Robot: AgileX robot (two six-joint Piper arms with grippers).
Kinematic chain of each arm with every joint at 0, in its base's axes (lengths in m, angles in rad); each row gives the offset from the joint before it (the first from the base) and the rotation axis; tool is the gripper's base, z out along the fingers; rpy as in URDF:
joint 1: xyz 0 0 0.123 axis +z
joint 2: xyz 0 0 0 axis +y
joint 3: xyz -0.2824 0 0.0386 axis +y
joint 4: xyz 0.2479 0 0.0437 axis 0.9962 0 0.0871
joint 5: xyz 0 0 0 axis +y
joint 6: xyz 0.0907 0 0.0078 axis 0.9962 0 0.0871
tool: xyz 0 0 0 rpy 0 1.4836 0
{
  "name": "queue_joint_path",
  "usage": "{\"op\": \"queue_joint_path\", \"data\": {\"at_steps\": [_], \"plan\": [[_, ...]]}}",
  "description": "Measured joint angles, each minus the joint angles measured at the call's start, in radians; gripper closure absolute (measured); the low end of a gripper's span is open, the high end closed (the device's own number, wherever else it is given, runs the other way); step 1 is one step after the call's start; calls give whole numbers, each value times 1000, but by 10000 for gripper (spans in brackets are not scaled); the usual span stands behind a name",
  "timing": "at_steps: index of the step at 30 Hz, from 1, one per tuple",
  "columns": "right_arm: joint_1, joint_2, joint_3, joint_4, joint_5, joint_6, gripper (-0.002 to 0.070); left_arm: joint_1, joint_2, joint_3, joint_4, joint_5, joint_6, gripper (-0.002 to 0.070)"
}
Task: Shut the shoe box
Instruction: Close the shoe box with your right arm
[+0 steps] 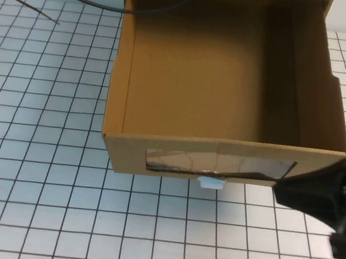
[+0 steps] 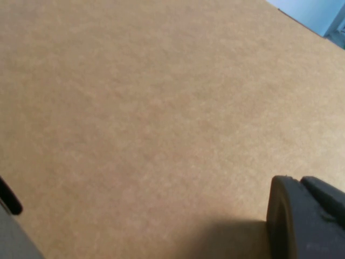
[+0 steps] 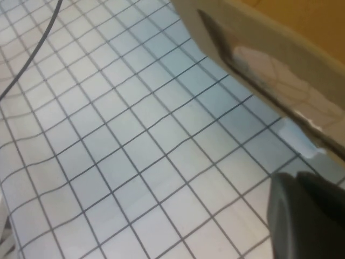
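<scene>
Here, the shoe box (image 1: 224,79) sits pulled open on the gridded table (image 1: 53,120), window and tab facing me. My right gripper (image 1: 299,188) hovers at its front right corner. My left gripper (image 2: 304,221) presses near bare cardboard.

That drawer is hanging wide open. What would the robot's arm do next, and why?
Probably nudge the right gripper forward against the shoe box front, beside its window: the drawer stands pulled out and empty. The left gripper sits close to plain cardboard.
</scene>
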Motion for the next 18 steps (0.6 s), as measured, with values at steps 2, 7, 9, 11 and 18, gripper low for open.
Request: {"op": "queue_joint_path", "data": {"at_steps": [2, 7, 9, 11, 18], "plan": [[41, 52, -25, -13, -16, 0, 691, -2, 0, 0, 2, -2, -3, 677], [120, 168, -97, -39, -53, 0, 691, -2, 0, 0, 2, -5, -10, 677], [138, 204, -124, -48, -61, 0, 691, -2, 0, 0, 0, -5, -10, 677], [151, 240, -150, -58, -71, 0, 691, -2, 0, 0, -7, -5, -10, 677], [165, 343, -256, -107, -98, 0, 691, -2, 0, 0, -9, -5, -10, 678]]}}
